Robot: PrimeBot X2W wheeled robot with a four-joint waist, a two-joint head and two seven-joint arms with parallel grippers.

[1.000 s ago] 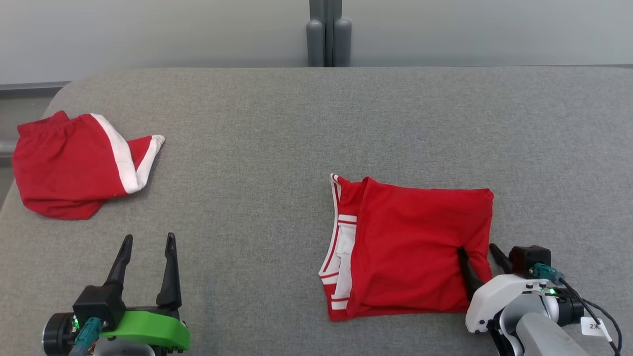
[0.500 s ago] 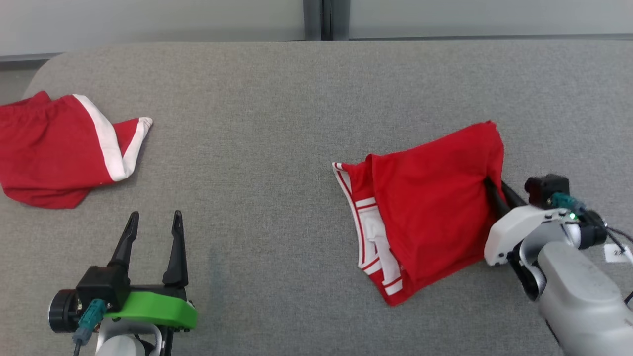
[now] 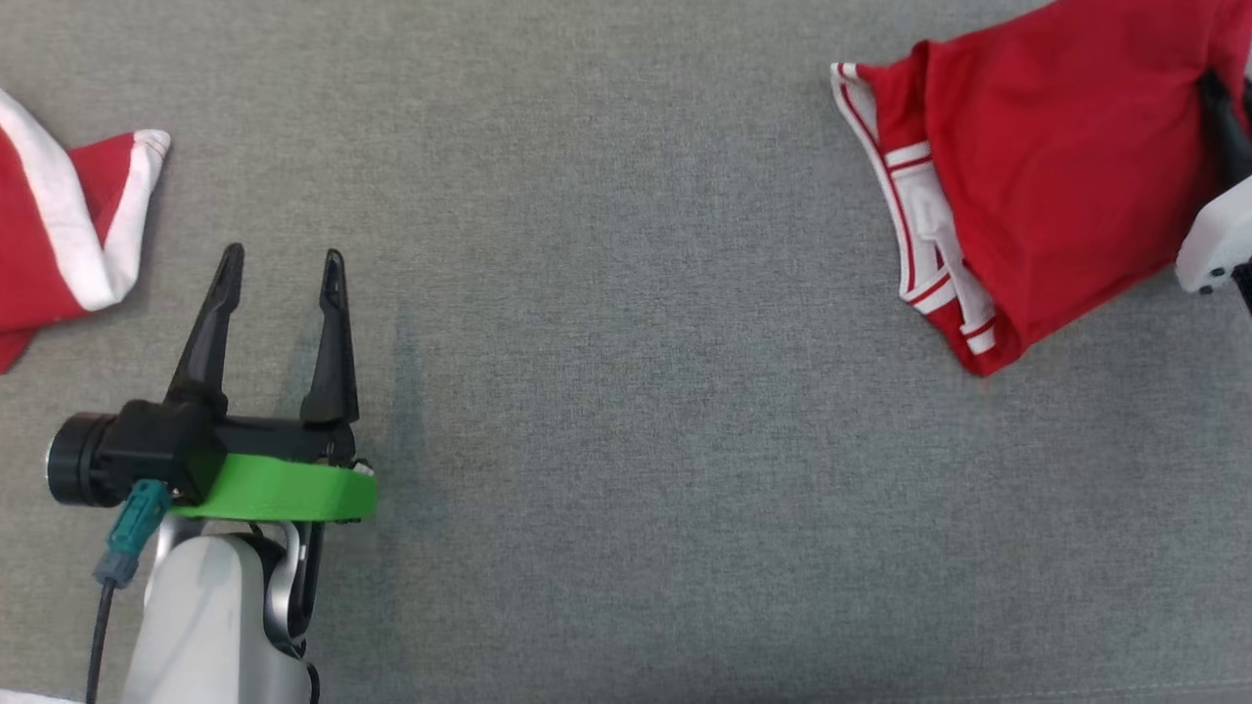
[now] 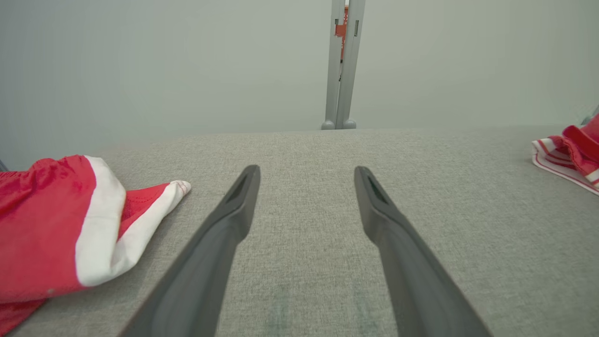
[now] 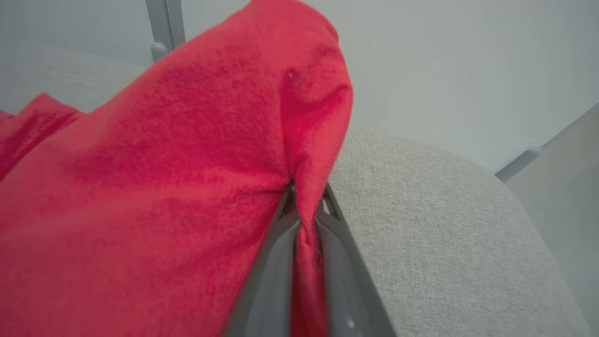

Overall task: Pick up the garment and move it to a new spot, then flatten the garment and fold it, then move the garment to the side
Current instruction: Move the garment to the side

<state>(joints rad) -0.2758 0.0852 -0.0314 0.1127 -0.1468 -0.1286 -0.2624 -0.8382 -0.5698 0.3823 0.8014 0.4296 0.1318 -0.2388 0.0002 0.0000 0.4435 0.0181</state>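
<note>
Newly raised by one edge, the folded red cloth garment with white-striped trim [image 3: 1056,176] hangs pinched in the closed right hand [image 5: 308,192], trailing to its left over the grey desk [image 3: 626,440], well apart from the open left hand [image 3: 284,256].

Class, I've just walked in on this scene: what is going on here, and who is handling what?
The robot's right gripper is shut on an edge of the folded red garment with white trim, at the right side of the grey table; the pinched edge stands raised above the surface. The left gripper is open and empty above the table, near but not touching a second red and white garment lying at the left.
</note>
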